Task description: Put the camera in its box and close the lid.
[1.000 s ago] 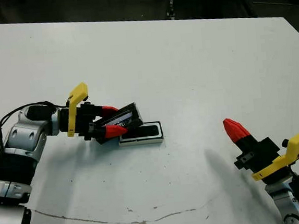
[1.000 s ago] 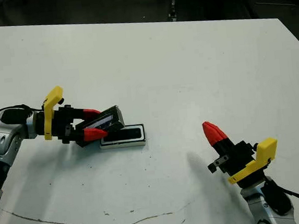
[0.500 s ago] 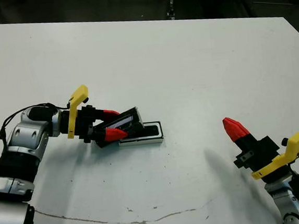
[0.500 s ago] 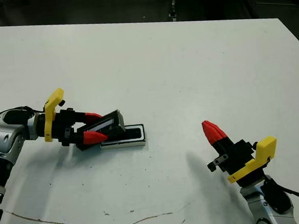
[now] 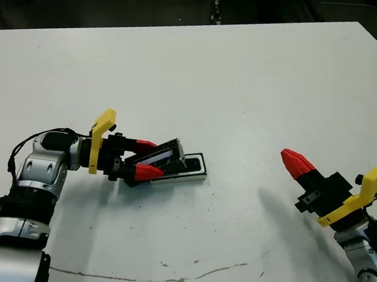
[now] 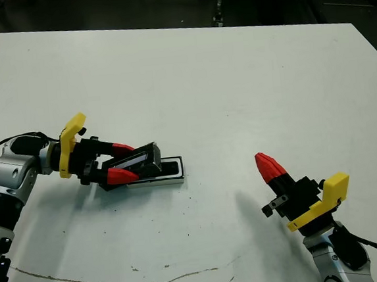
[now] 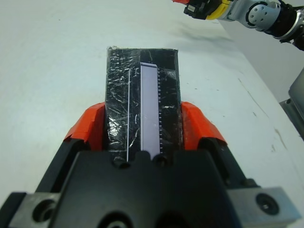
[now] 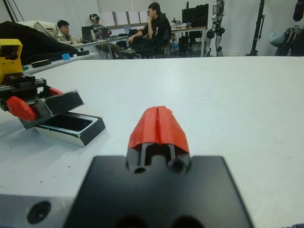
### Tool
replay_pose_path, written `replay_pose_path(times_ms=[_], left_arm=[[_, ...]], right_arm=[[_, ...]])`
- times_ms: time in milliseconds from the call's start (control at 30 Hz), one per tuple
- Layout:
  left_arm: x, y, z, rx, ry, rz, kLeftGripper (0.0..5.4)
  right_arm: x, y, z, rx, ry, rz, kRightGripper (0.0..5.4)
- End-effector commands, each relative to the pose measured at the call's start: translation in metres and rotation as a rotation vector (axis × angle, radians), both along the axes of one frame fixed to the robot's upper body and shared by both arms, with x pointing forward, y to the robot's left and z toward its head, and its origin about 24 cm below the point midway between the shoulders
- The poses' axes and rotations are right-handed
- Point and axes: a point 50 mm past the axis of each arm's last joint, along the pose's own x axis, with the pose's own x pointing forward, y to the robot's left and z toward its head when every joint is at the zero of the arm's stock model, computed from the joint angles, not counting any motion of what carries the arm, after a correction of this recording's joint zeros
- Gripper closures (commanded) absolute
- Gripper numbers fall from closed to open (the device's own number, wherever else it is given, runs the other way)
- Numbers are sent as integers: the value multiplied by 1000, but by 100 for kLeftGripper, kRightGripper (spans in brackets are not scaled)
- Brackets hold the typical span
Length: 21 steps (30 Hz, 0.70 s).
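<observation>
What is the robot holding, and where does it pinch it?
The left gripper pinches the black lid by its two long sides. The right gripper holds nothing.
</observation>
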Motion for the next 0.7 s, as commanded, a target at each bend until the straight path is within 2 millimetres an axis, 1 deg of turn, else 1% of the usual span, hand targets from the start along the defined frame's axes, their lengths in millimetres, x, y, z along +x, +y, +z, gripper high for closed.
replay_pose_path(times_ms=[33,167,333,500,700], left_arm=[[-9,-13,-19,73,-22,13,225],[-14,-19,-23,109,-54,9,225],[-17,-22,-26,106,-41,19,225],[-20,-21,-25,108,-32,21,225],[-24,-18,-26,72,20,31,225]], right_arm=[[-2,-4,-1,-16,7,-13,540],[-2,-4,-1,-19,3,-14,540],[-3,-4,-2,-13,6,-13,540],[-2,-4,-2,-10,9,-10,540],[-3,-2,-3,2,16,-15,540]])
